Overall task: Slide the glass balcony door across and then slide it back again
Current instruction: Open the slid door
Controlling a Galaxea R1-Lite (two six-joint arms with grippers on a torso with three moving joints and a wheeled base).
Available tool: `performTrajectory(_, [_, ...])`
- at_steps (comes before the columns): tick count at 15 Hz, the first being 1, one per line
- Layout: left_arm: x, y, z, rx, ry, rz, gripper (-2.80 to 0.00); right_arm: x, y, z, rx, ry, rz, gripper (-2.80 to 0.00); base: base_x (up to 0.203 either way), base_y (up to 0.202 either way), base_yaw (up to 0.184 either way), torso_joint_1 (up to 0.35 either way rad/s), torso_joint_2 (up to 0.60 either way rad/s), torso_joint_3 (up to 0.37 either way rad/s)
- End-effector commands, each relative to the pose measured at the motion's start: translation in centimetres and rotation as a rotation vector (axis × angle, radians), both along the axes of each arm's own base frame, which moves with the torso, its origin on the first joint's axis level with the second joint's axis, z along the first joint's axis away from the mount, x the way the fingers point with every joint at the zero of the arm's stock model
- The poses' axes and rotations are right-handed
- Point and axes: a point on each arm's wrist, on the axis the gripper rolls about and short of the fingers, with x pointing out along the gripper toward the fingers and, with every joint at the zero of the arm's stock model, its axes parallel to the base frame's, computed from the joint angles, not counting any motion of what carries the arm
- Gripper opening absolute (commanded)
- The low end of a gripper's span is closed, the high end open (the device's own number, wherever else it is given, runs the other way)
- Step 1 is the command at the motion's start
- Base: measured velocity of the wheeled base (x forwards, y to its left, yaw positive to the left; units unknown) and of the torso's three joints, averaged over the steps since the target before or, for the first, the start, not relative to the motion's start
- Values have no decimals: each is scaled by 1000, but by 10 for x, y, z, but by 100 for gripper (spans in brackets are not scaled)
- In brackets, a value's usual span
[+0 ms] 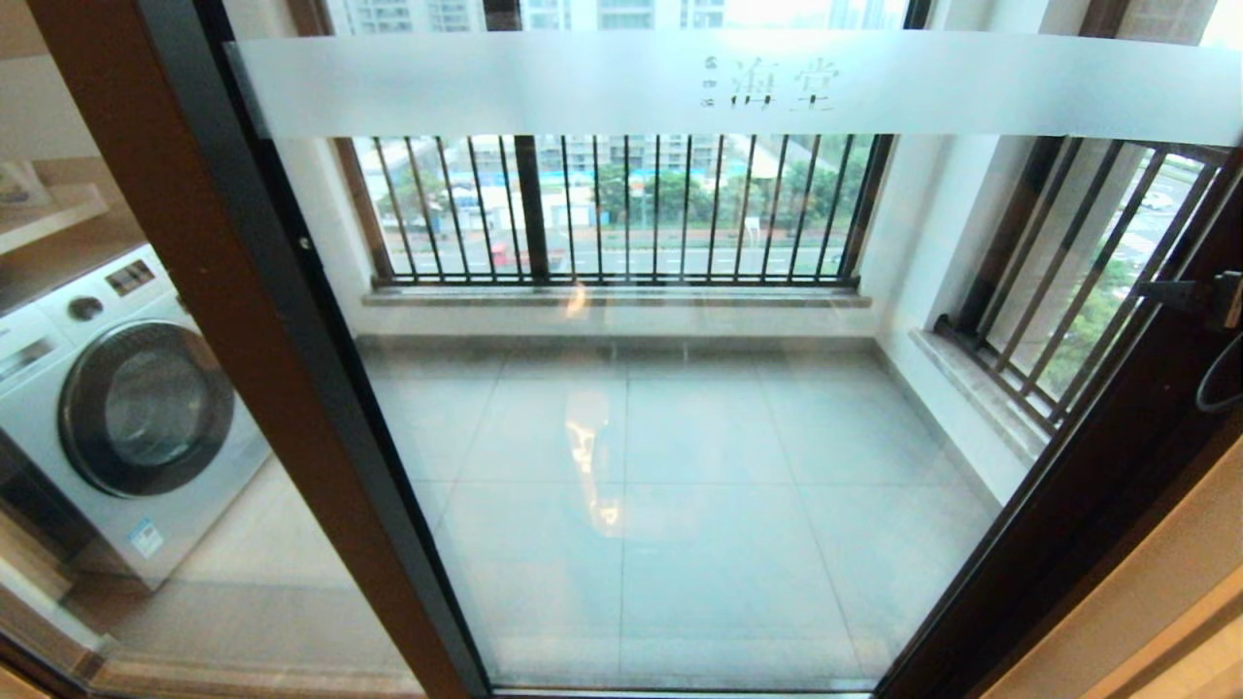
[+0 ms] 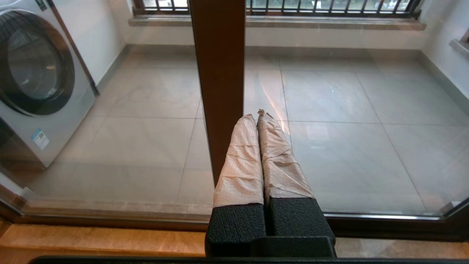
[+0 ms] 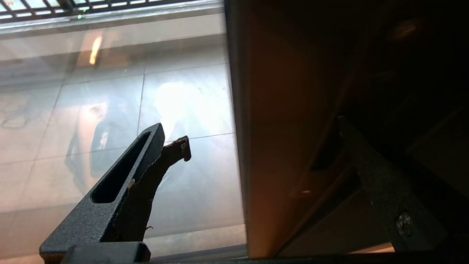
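The glass balcony door (image 1: 680, 466) fills the head view, its frosted white band (image 1: 544, 83) with Chinese characters across the top. Its dark right stile (image 1: 1097, 466) runs down the right side. My right gripper (image 3: 260, 134) is open, and that brown stile (image 3: 285, 146) stands between its two fingers (image 3: 146, 154). A dark recess (image 3: 324, 156) shows in the stile close to the far finger. My left gripper (image 2: 256, 115) is shut on nothing, its tape-wrapped fingers (image 2: 242, 157) pointing at the glass just beside a brown upright frame (image 2: 220, 73).
A white washing machine (image 1: 126, 408) stands behind the plain left pane. Black-barred railings (image 1: 621, 209) close off the tiled balcony floor (image 1: 699, 544). A wooden sill (image 2: 102, 242) runs along the bottom track. A bit of my right arm (image 1: 1219, 296) shows at the far right.
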Motion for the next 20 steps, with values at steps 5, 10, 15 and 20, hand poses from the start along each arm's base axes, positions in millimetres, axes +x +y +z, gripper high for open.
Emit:
performTrajectory(5, [0,0,0,0,0,-2,-280,10,-5,-6,5,8,5,0,0,0,0,0,0,0])
performTrajectory(10, [0,0,0,0,0,0,-280,16,0,-9,10,12,27,0,0,0,0,0,0,0])
performTrajectory(15, [0,0,0,0,0,0,-280,12,4,-4,16,2,45,0,0,0,0,0,0,0])
performTrajectory(20, [0,0,0,0,0,0,-280,13,3,-10,41,13,63,0,0,0,0,0,0,0])
